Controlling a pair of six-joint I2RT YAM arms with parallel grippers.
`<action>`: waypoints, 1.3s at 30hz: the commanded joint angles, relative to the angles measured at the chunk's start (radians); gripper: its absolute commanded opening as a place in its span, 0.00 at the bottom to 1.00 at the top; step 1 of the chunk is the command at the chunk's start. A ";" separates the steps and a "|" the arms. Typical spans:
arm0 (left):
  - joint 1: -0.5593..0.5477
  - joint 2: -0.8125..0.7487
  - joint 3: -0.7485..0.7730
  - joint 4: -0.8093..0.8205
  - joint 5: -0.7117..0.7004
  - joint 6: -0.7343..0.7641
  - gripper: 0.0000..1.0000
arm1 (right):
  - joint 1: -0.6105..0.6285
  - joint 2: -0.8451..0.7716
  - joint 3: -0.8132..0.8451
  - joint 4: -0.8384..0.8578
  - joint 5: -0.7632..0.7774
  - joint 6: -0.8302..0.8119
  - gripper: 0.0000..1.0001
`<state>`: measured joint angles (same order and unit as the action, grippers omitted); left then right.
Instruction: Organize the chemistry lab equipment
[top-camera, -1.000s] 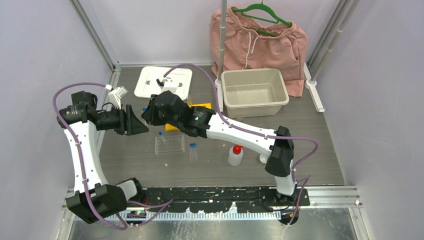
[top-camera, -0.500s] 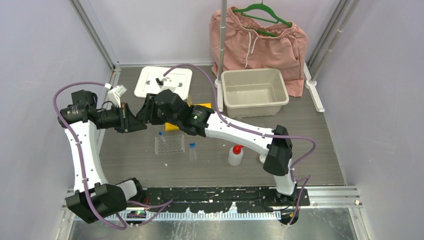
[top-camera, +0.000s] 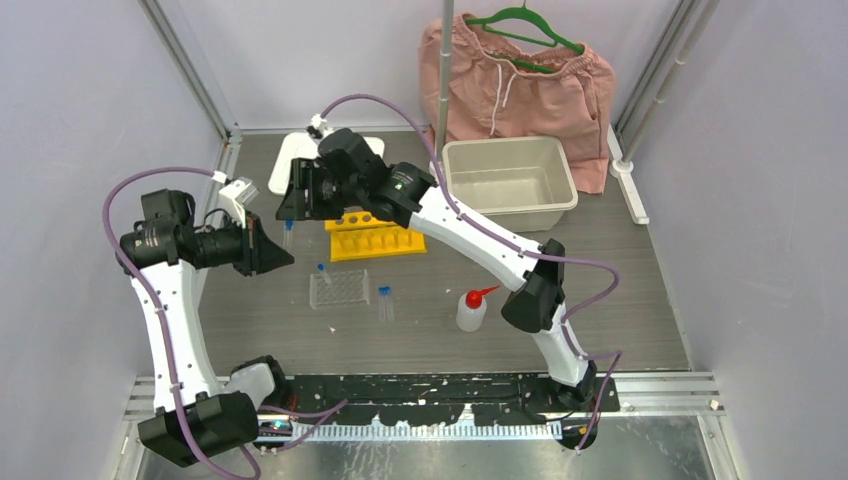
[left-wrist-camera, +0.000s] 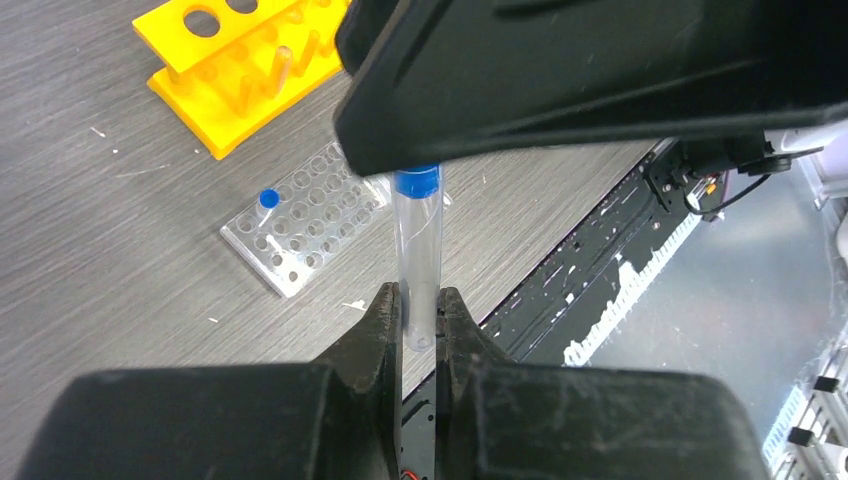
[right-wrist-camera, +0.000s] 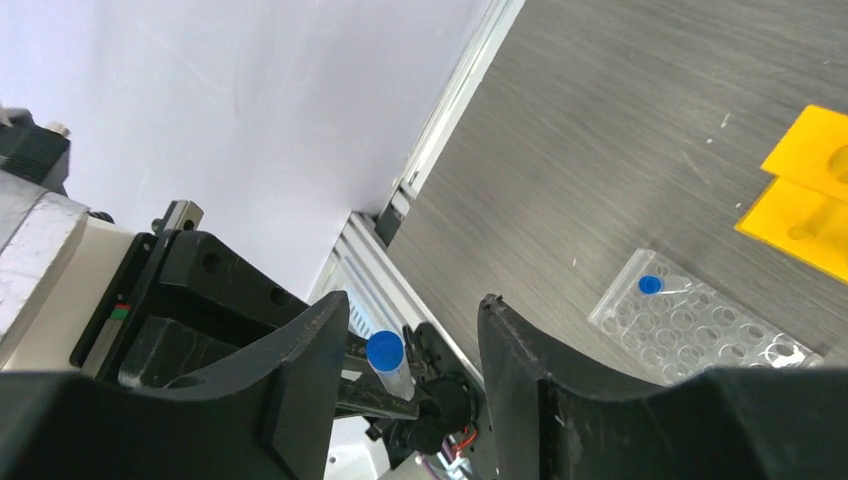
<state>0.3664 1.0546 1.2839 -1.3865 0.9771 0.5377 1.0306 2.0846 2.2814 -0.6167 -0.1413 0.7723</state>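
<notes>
My left gripper is shut on the lower end of a clear blue-capped tube, held upright above the table's left side. The tube also shows in the top view. My right gripper is open, just above the tube's blue cap, with its jaws on either side and not touching it. A yellow rack stands mid-table. In front of it, a clear rack holds one blue-capped tube. Two more tubes lie beside it. A white squeeze bottle with a red nozzle stands to the right.
A beige tub sits at the back right, with pink shorts on a green hanger behind it. A white lid lies at the back, partly under my right arm. A metal pole stands next to the tub.
My right arm has swung toward the back and lifted, uncovering the yellow rack. Its gripper now sits over the tube's cap. The left gripper has closed on the tube and has turned slightly.
</notes>
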 joint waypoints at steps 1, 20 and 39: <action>-0.012 -0.018 -0.007 0.033 0.010 0.053 0.00 | 0.004 0.033 0.115 -0.096 -0.134 -0.060 0.54; -0.029 0.011 -0.018 0.023 -0.049 0.035 0.31 | -0.010 0.001 0.072 -0.100 -0.106 -0.090 0.01; 0.006 0.145 0.096 0.046 -0.292 -0.185 1.00 | 0.052 -0.183 -0.330 0.015 0.360 -0.258 0.01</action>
<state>0.3447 1.1660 1.3094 -1.3682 0.7486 0.4210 1.0355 1.9823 2.0270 -0.7136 0.0849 0.5735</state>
